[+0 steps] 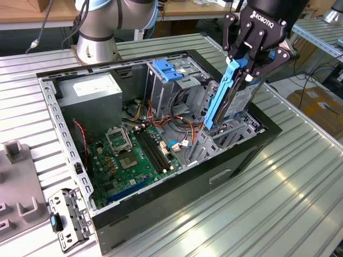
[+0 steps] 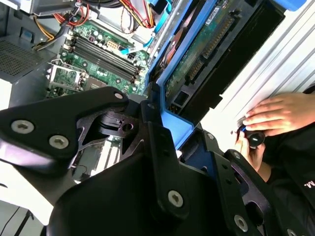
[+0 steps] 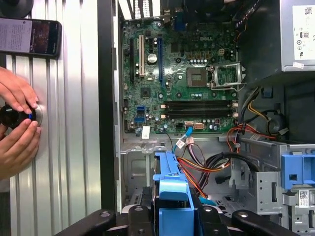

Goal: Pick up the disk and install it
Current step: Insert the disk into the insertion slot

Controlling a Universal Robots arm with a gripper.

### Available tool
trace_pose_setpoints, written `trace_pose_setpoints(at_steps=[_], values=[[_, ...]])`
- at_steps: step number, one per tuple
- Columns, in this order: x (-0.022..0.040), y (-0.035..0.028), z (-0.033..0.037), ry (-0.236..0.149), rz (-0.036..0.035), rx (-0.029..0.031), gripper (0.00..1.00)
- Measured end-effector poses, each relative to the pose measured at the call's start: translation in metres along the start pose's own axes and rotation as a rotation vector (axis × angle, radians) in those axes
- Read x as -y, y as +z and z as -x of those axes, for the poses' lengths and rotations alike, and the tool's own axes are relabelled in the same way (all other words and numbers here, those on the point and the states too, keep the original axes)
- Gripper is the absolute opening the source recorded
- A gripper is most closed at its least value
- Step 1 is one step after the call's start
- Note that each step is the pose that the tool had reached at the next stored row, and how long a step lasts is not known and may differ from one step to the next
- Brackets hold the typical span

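Blue-railed disk [image 1: 221, 99] sits clamped between the jaws, tilted over the computer case [image 1: 161, 211].

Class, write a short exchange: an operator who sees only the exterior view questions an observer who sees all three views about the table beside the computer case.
Operator: I see the jaws shut on the disk, tilted over the open case. Is anyone close by?
Observer: Yes. In the first wrist view a person's hands rest on the table beside the case, around a small black knob.
Operator: Anything else lying there?
Observer: A phone lies flat on the table near those hands.
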State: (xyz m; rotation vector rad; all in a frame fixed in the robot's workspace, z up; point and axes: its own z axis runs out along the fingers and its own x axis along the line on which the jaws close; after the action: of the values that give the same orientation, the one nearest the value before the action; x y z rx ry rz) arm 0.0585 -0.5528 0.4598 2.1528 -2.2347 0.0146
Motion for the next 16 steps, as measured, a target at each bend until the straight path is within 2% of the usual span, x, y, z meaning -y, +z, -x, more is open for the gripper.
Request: trace_pose_setpoints(at_steps=[6, 16], values=[[0.0032, 0.0027, 0.001, -0.002, 0.0, 0.0002, 0.37], [0.0034, 0.0139, 0.0016, 0.0, 0.0002, 0.0, 0.37]])
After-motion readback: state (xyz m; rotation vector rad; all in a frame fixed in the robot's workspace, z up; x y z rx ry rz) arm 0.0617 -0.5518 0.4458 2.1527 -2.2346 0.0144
